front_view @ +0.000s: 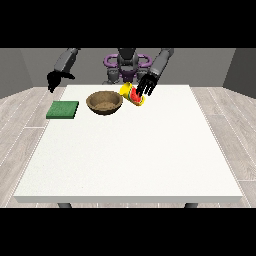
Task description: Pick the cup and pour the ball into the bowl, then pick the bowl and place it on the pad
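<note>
A yellow cup (128, 92) with a red picture on its outside hangs tilted over the table, just right of the brown wooden bowl (104, 102). The hand at the view's right (147, 85) has its fingers curled round the cup. The cup's mouth faces left, toward the bowl's side. No ball shows in the cup or in the bowl. A flat green pad (63, 109) lies left of the bowl. The hand at the view's left (54, 79) hangs above the table's far left corner, away from everything, its fingers bent downward.
The white table (131, 160) stretches toward the camera. The robot's torso (127, 64) stands behind its far edge.
</note>
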### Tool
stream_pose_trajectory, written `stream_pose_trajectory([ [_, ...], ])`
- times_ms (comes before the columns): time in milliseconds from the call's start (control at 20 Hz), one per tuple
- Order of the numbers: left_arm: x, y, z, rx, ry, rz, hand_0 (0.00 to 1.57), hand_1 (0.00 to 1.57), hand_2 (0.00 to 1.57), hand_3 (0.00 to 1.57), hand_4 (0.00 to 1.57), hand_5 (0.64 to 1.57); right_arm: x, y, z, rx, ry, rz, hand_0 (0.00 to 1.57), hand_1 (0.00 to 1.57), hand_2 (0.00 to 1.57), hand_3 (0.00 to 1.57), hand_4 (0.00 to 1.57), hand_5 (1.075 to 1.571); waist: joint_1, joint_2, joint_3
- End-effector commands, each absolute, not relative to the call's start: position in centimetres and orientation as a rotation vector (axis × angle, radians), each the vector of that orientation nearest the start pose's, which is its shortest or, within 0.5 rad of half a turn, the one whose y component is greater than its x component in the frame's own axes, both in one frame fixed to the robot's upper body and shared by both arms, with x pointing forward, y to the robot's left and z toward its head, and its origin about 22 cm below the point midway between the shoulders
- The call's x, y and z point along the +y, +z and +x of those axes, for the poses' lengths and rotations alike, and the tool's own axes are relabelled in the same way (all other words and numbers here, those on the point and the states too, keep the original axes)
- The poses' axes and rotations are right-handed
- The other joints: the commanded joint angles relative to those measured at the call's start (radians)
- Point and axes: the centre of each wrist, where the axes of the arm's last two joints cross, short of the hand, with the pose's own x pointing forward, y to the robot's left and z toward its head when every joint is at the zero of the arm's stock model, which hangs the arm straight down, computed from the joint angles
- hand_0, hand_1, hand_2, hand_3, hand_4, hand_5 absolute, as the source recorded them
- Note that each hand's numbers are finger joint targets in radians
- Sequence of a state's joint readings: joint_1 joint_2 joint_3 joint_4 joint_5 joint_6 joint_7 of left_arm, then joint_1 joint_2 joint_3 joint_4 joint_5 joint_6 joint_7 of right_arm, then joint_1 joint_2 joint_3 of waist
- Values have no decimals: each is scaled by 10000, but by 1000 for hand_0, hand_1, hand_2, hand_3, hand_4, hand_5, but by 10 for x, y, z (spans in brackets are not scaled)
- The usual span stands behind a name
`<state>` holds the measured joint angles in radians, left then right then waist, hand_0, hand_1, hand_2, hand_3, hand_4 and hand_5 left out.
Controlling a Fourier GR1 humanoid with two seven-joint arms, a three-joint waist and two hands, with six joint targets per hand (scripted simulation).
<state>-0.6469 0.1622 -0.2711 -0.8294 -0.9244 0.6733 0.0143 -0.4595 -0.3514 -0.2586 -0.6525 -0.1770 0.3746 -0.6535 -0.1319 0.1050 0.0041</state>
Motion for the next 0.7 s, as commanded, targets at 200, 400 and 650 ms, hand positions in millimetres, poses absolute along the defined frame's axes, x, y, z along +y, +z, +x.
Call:
stream_pose_trajectory([
  [200, 93, 32, 369, -17118, -12443, 11889, 1208, 1208, 1571, 1521, 883, 1531, -414, -77, 268, -17281, -1198, 81, 0, 0, 284, 220, 396, 1541, 1316, -929, -19],
  [400, 50, 38, 356, -16879, -13661, 11768, 520, 520, 1571, 1431, 882, 1530, -421, -76, 265, -17184, -1209, 214, 0, 0, 198, 277, 418, 1541, 1426, -1108, -27],
  [650, 50, 78, 372, -16431, -14776, 12627, 0, 0, 1571, 1517, 802, 1534, -412, -84, 264, -16870, -1481, -176, 0, 0, 292, 365, 411, 1537, 1477, -1393, -32],
])
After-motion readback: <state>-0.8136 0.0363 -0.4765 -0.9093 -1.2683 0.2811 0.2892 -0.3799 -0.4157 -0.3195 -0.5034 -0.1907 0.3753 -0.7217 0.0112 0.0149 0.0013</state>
